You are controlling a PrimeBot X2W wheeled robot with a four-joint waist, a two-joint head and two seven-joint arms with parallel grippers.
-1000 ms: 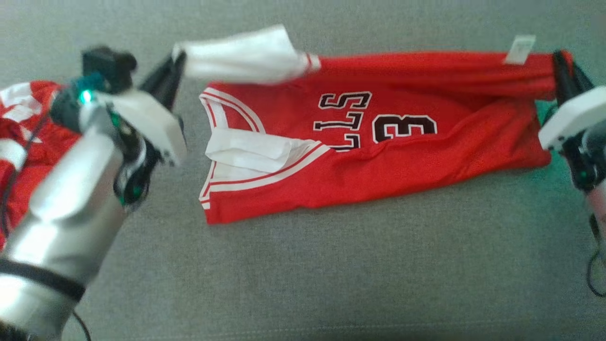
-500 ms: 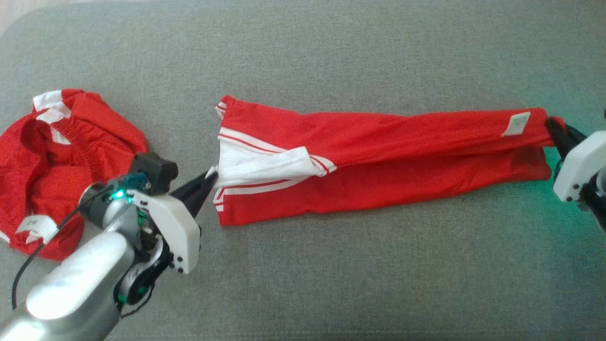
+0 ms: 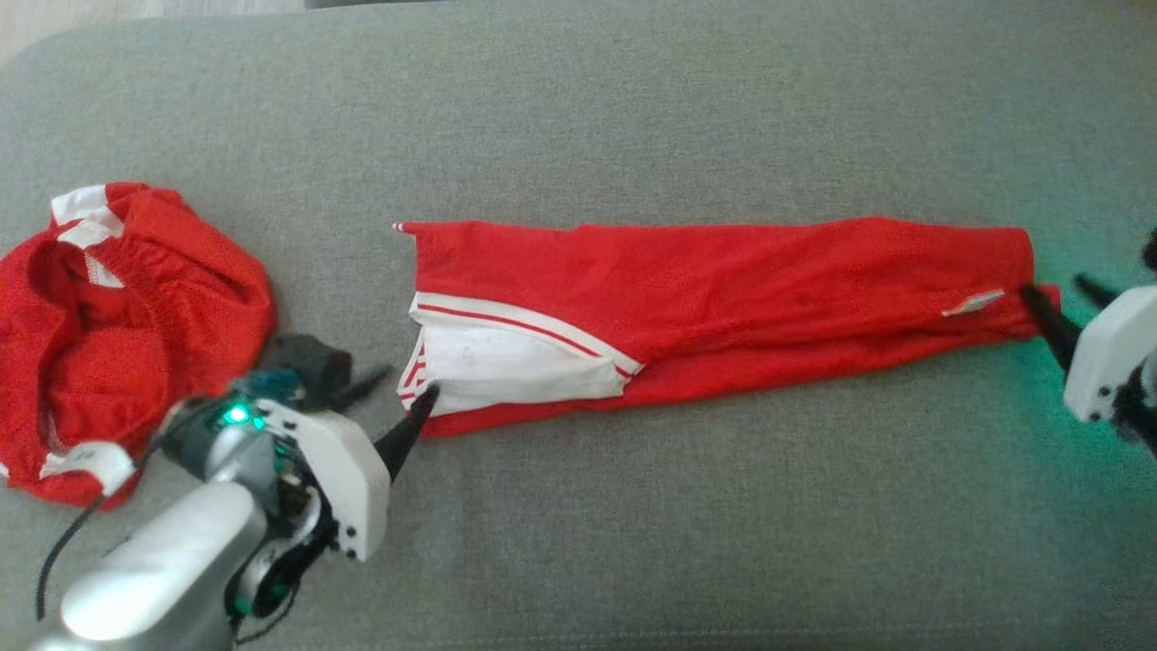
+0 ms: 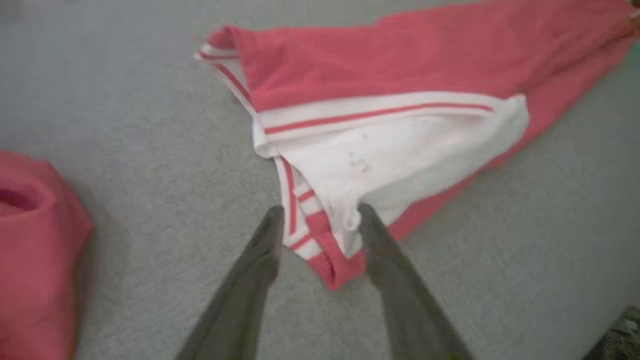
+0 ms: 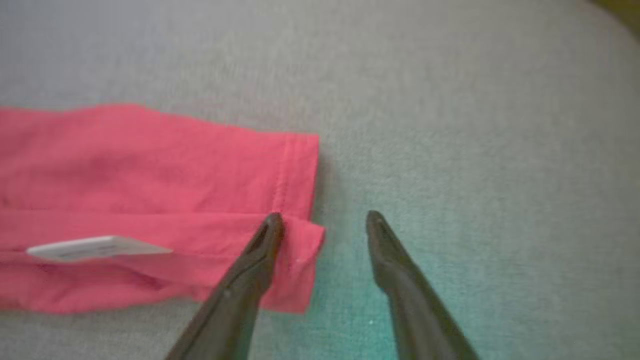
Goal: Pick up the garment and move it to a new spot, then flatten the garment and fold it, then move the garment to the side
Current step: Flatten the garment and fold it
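Observation:
The garment (image 3: 723,289), a red jersey with white trim, lies folded lengthwise in a long strip on the grey cushion (image 3: 633,542). My left gripper (image 3: 407,384) stands open at its near left corner. In the left wrist view the white-and-red corner of the garment (image 4: 375,65) lies loose between the spread fingers of the left gripper (image 4: 320,210). My right gripper (image 3: 1053,287) is open at the strip's right end. In the right wrist view one finger of the right gripper (image 5: 324,216) overlaps the garment (image 5: 150,160) hem, while the other is over bare cushion. A white tag (image 5: 95,247) sticks out nearby.
A second red garment (image 3: 136,307) lies crumpled at the far left, close to my left arm, and it fills the left edge as the red heap (image 4: 30,240) in the left wrist view. The cushion's rounded corner (image 3: 54,45) shows at the top left.
Both grippers have opened and let go of the garment. Its lifted far edge came down toward me, so it now lies flat, folded in half lengthwise. The head camera has also shifted.

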